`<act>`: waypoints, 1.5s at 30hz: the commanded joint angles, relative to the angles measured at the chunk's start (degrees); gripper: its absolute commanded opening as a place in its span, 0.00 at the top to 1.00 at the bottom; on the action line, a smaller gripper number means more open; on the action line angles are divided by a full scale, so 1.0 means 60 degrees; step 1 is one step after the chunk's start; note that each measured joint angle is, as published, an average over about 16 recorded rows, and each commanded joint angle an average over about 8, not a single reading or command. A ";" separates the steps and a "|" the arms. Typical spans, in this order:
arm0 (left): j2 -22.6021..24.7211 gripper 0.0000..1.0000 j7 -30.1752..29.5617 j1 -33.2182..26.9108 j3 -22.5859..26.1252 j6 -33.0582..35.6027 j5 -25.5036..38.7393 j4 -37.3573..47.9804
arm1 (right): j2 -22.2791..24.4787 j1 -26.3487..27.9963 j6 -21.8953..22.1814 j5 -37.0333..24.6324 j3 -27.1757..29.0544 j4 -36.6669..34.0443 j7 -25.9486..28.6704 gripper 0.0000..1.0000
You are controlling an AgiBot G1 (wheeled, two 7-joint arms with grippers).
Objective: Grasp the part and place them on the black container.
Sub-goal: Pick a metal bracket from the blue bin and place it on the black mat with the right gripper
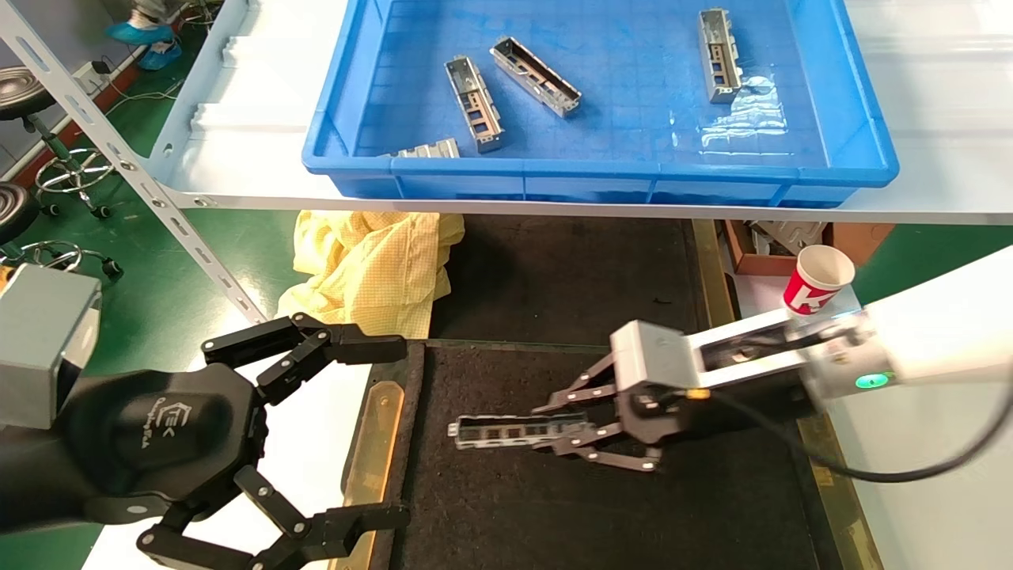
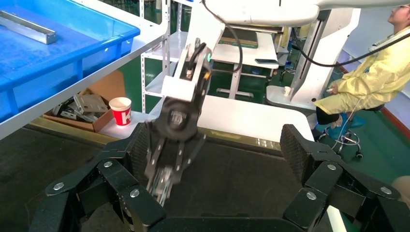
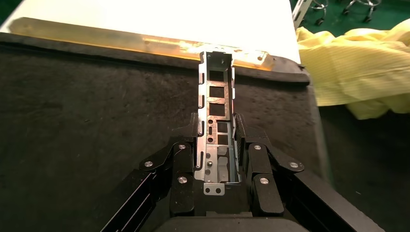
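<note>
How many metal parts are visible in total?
5: four in the blue bin, at and, partly hidden; one in the right pincer over the black container.

This is a factory-style workshop or assembly lab. A green coated floor runs under white metal shelving with perforated uprights. A blue plastic bin on the shelf holds loose stamped metal parts, and a cardboard box below holds more of them. Rolling stools stand beside the shelving. A seated person wears a yellow cleanroom smock, a similar yellow garment lies crumpled nearby, and blue shoe covers show on feet at the far edge.
</note>
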 commanded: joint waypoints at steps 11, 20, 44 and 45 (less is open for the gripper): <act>-0.0001 0.00 0.0001 0.0000 0.0001 -0.0001 -0.0001 0.0000 | -0.1701 -0.0648 0.1839 -0.0012 0.0044 -0.2221 -0.1272 1.00; -0.0001 0.00 0.0001 -0.0001 0.0002 -0.0001 -0.0002 0.0000 | -0.2138 -0.0922 0.2313 0.0230 0.0213 -0.2622 -0.1690 1.00; -0.0002 0.00 0.0003 -0.0001 0.0005 -0.0002 -0.0003 0.0000 | -0.2283 -0.1376 0.2682 0.0414 0.0155 -0.2091 -0.1745 1.00; -0.0002 0.00 0.0003 -0.0001 0.0005 -0.0002 -0.0004 0.0000 | -0.2283 -0.1384 0.2687 0.0419 0.0149 -0.2083 -0.1746 1.00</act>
